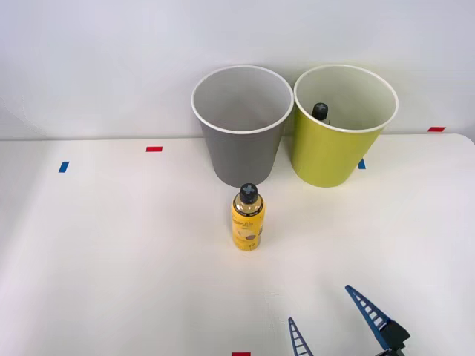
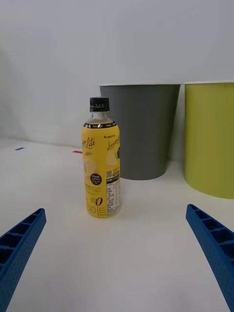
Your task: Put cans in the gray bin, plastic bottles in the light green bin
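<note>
A plastic bottle point(image 1: 247, 219) point(image 2: 101, 161) with a yellow label and dark cap stands upright on the white table, just in front of the gray bin point(image 1: 242, 126) point(image 2: 139, 129). To that bin's right stands the light green bin point(image 1: 344, 126) point(image 2: 210, 139), and the dark cap of another bottle point(image 1: 320, 111) shows inside it. My right gripper point(image 1: 320, 315) point(image 2: 117, 258) is open near the table's front edge, well short of the standing bottle, with nothing between its blue fingers point(image 1: 369, 314) point(image 2: 19, 246). No cans are in view.
The white table point(image 1: 111, 252) carries small tape marks: blue point(image 1: 64, 167) at the left, red point(image 1: 154, 149) to its right, red point(image 1: 436, 129) at the far right and red point(image 1: 240, 354) at the front edge. A white wall rises behind the bins.
</note>
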`<state>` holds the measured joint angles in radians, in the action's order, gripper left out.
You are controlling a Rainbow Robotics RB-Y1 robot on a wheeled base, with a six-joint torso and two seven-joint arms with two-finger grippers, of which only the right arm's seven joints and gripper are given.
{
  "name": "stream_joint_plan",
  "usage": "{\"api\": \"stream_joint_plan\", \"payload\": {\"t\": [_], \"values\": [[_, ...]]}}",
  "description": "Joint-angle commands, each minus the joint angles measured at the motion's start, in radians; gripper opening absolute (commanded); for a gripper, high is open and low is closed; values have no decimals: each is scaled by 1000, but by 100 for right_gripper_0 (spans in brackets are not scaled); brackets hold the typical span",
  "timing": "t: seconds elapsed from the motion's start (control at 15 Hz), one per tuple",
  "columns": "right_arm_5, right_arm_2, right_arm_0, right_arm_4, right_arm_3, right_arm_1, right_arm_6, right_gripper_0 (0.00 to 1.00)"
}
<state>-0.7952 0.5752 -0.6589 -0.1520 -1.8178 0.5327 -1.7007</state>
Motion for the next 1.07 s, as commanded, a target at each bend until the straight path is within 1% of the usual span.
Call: {"api": "stream_joint_plan", "payload": {"t": [0.07,0.13,0.27,0.53,0.73,1.0,1.07], "values": [[50,43,78,-106,0,6,-114,100],[59,55,104,-135,0,1,-146,100],[105,100,174,-230,0,3,-224,100],[125,210,302,-466,0,4,-430,100],[195,224,387,-589,0,-13,-550,100],[263,224,475,-748,2,-43,-666,100],[281,224,490,-774,0,-49,-691,100]]}}
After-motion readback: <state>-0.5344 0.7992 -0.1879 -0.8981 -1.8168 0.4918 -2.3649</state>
